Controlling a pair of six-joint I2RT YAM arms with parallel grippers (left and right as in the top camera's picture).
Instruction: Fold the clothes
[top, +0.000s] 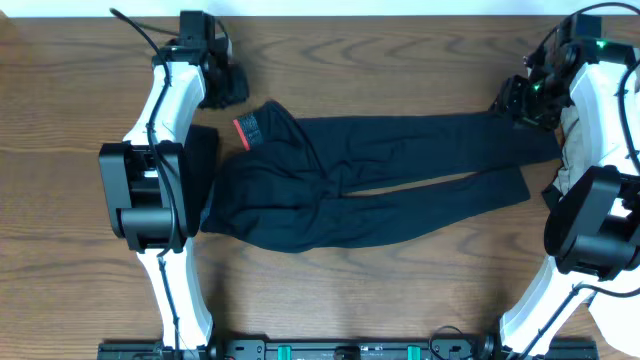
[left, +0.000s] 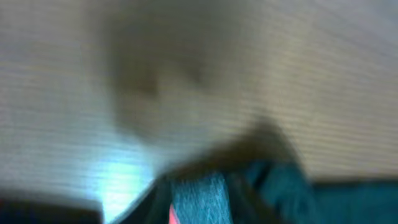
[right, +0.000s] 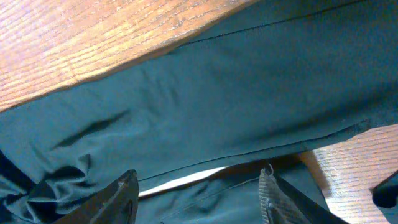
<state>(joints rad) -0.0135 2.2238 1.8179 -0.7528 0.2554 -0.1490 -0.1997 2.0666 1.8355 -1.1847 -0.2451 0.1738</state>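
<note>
Across the middle of the table (top: 400, 60) lay the black pants (top: 380, 180), their long axis running side to side between the two arms. The grey waistband (top: 248, 130) with its red-orange edge pointed toward the left arm. The two legs stretched away toward the right arm, and the leg ends (top: 525, 170) finished close under it. The legs lay side by side with a thin wedge of bare wood between them, and the seat was bunched and wrinkled. The left tool (top: 222, 85) hung near the waistband, a little beyond it toward the far edge and apart from the cloth as far as the overhead view showed. Its wrist view was too blurred to tell whether the jaws were apart or together, though a grey strip with a touch of red sat at the bottom of that picture. The right tool (right: 199, 177) hovered over the legs with its fingers (right: 126, 193) spread apart and holding nothing, dark fabric running crosswise beneath them. A pale piece (top: 570, 150) lay beside the right arm, partly hidden. Judged from this layout, a fold would likely carry the leg ends toward the waistband along that long axis. The right tool was the nearer one for the leg ends and the left for the waist.
</note>
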